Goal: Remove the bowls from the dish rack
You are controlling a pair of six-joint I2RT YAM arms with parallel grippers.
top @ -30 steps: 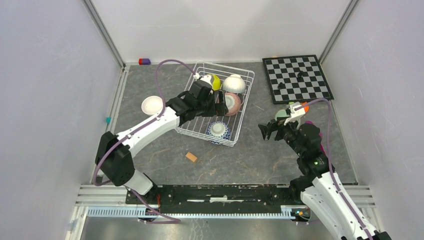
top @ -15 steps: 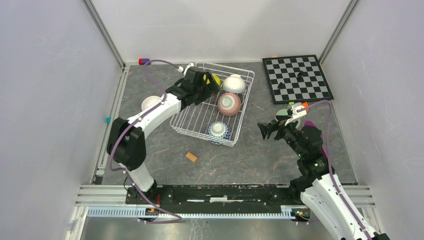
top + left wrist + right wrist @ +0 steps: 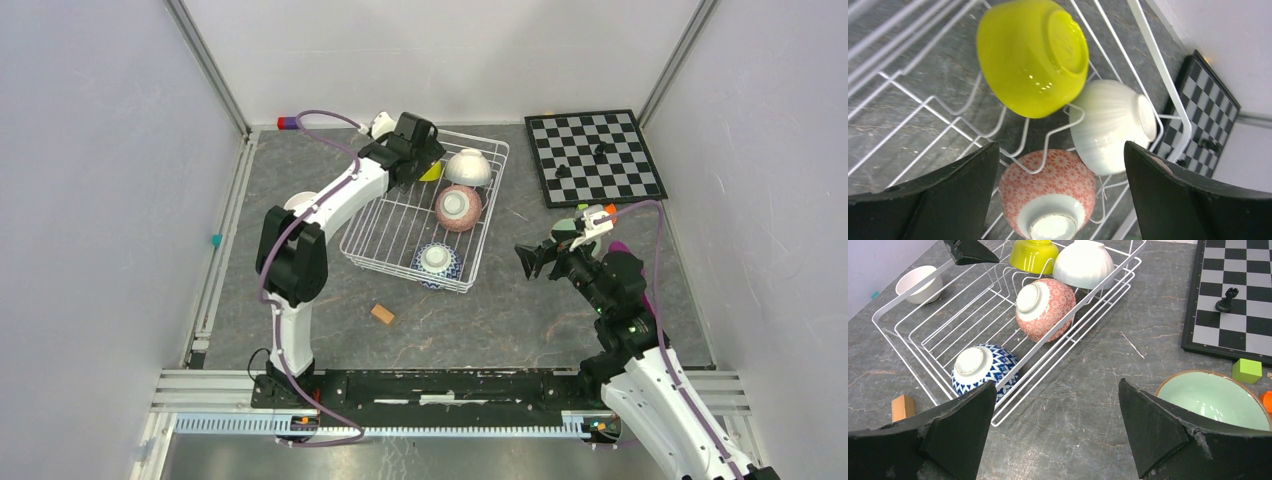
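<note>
White wire rack (image 3: 385,235) holds four bowls foot-up, propped on prongs to drain. Left pincer (image 3: 424,160) over far corner, above yellow bowl (image 3: 433,173); right pincer (image 3: 528,260) hovers beside rack.
Left wrist: pincer wide apart, yellow bowl dead ahead, likely next grasp.
Right wrist: pincer apart, empty; green bowl (image 3: 1213,400) upright on tabletop (image 3: 1088,440), already unloaded.

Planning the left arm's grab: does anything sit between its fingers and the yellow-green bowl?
Nothing visible does. The yellow-green bowl lies tilted, in plain view beyond the left gripper, whose fingers are open. Rack prongs stand along its edge, and the white bowl sits close beside it.
</note>
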